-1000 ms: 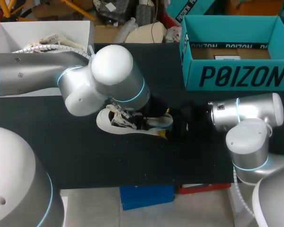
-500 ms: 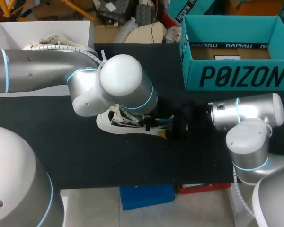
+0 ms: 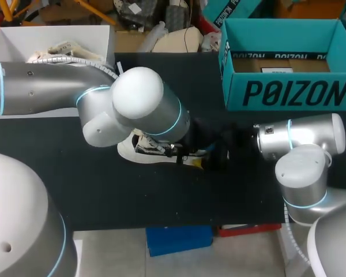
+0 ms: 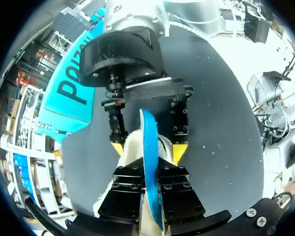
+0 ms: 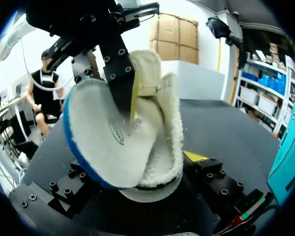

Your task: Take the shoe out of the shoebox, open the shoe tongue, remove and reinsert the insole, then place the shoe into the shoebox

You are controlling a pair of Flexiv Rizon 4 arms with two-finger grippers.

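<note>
A white shoe [image 3: 130, 151] sits upright mid-table on the black mat. In the left wrist view my left gripper [image 4: 150, 172] is shut on the blue-edged insole [image 4: 148, 137], which stands up out of the fleecy shoe opening [image 4: 132, 147]. My right gripper [image 4: 147, 150] faces it, one yellow tip pressed on each side of the heel. From the right wrist the insole [image 5: 105, 142] leans out over the shoe's fleece collar [image 5: 167, 128], pinched by the left gripper [image 5: 130, 105]. The right gripper [image 5: 142, 172] cradles the heel. The teal shoebox [image 3: 288, 92] stands open at the back right.
A white bin [image 3: 23, 40] with pale items sits at the back left edge. My left arm's big elbow and wrist [image 3: 138, 92] hang over the shoe and hide its middle. Bare black mat [image 3: 161, 196] lies in front of the shoe.
My left gripper has closed onto the insole, and its wrist has shifted a little towards the right over the shoe. My right arm and the shoebox have not moved.
</note>
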